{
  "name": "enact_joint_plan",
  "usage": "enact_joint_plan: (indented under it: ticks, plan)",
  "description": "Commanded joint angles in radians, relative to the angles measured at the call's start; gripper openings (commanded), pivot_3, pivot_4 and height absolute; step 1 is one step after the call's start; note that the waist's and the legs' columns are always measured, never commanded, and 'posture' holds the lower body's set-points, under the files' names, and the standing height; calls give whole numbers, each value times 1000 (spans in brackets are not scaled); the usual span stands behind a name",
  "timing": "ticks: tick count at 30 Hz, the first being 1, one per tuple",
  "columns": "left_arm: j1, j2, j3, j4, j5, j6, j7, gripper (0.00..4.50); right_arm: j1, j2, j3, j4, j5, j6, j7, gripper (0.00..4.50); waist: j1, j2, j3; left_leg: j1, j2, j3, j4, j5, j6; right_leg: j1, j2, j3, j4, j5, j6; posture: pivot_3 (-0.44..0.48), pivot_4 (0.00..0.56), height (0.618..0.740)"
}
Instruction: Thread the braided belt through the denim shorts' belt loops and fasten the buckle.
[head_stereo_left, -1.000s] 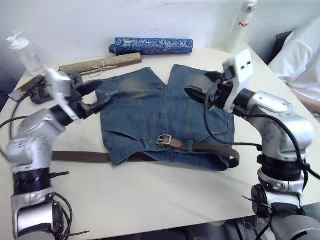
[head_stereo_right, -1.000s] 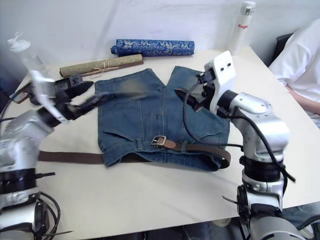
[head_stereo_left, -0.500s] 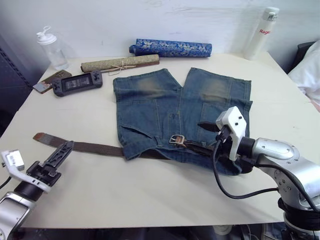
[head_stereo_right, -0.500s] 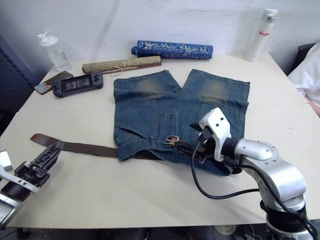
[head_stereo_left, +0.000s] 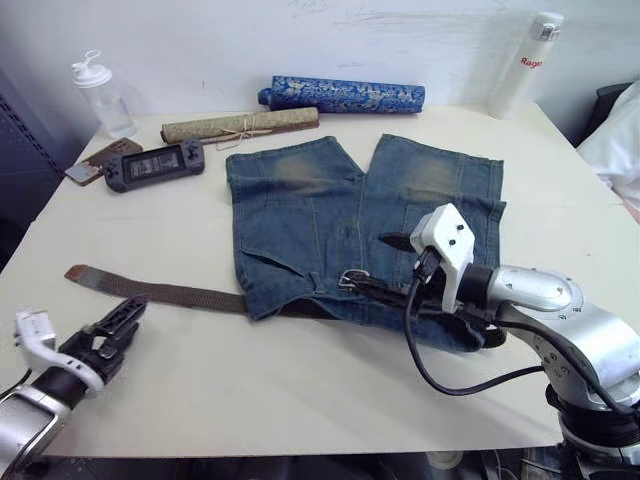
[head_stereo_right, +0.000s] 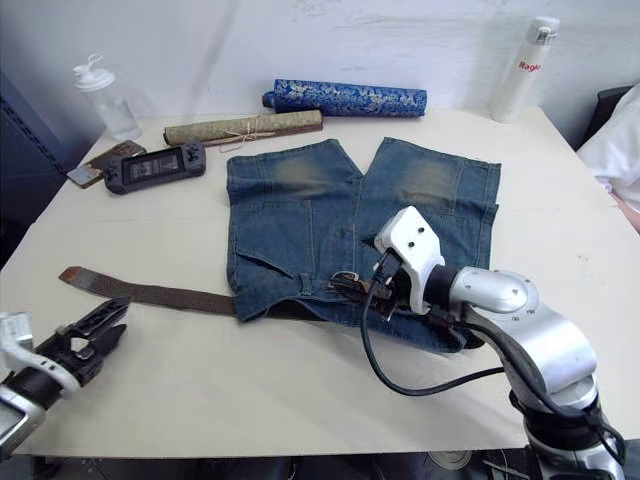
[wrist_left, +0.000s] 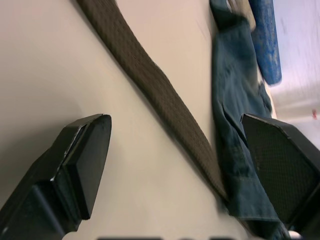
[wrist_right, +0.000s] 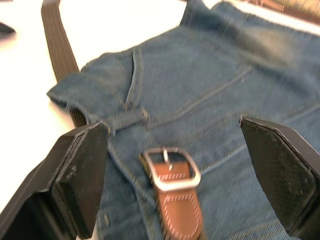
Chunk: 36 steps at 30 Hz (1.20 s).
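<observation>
The one piece of lettering I can make out stands on the white bottle at the far right corner of my bench: red letters down its side starting "Rag", the rest too small for me to read. The screen of the handheld game console is too small to read.

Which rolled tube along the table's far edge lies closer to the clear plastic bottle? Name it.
The olive-tan roll tied with string. It lies toward the clear plastic bottle, while the blue patterned tube sits farther along, toward the white bottle.
</observation>
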Motion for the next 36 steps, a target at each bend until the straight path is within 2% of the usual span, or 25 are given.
enact_joint_plan:
  ticks: [1, 6, 11, 16, 22, 25, 27, 33, 36]
  plan:
    - [-61, -33, -42, -36, -58, -74, 128, 4500, -10, 3, 16, -17, -8, -40, -15, 4441, 0, 2, 1, 0, 0, 0, 0, 0, 0, 0, 0, 0, 0, 0, 0, 0, 150, 637]
    - [-169, -105, -95, 2, -58, -145, 308, 4500, -3, 15, 18, -21, -15, -62, -44, 4441, 0, 2, 2, 0, 0, 1, 0, 0, 0, -1, 1, 2, 0, 0, 0, 0, 150, 637]
    - [-303, -162, -120, 88, -58, -234, 406, 4500, 6, 20, 28, -23, -32, -86, -71, 4441, 7, 2, 2, 2, 0, 2, 0, 0, 0, 1, 1, 3, 1, 0, 0, 0, 150, 637]
    - [-371, -191, -92, 177, -58, -306, 415, 4500, 4, 23, 31, -25, -46, -102, -88, 4441, 11, 2, 2, 3, -1, 3, 0, 0, 0, 1, 1, 4, 1, 0, 0, 0, 150, 637]
    - [-377, -214, -110, 198, -57, -335, 396, 4500, 2, 21, 32, -23, -56, -113, -98, 4441, 10, 2, 2, 4, 0, 5, -1, 0, 0, 1, 2, 6, 1, 0, 1, 0, 150, 637]
    - [-377, -240, -110, 184, -55, -368, 414, 3691, 9, 15, 34, -28, -65, -116, -99, 4500, 11, 2, 2, 4, 0, 5, -1, 0, 0, 1, 2, 6, 1, 0, 1, 0, 150, 637]
    - [-379, -257, -110, 182, -43, -390, 417, 2880, 14, 13, 34, -31, -68, -116, -99, 4500, 13, 1, 2, 4, 0, 5, -1, 0, 0, 1, 2, 6, 0, 0, 1, 0, 150, 637]
    - [-407, -265, -122, 224, 18, -410, 399, 27, 17, 16, 31, -37, -74, -109, -105, 4500, 20, 2, 3, 5, 0, 6, -2, 0, 0, 1, 2, 7, 0, 0, 1, 0, 150, 637]
    - [-456, -234, -151, 252, 84, -381, 353, 27, 16, 16, 25, -37, -73, -102, -108, 4500, 28, 3, 4, 5, 0, 6, -2, 0, 0, 1, 3, 7, 0, 0, 1, 0, 150, 637]
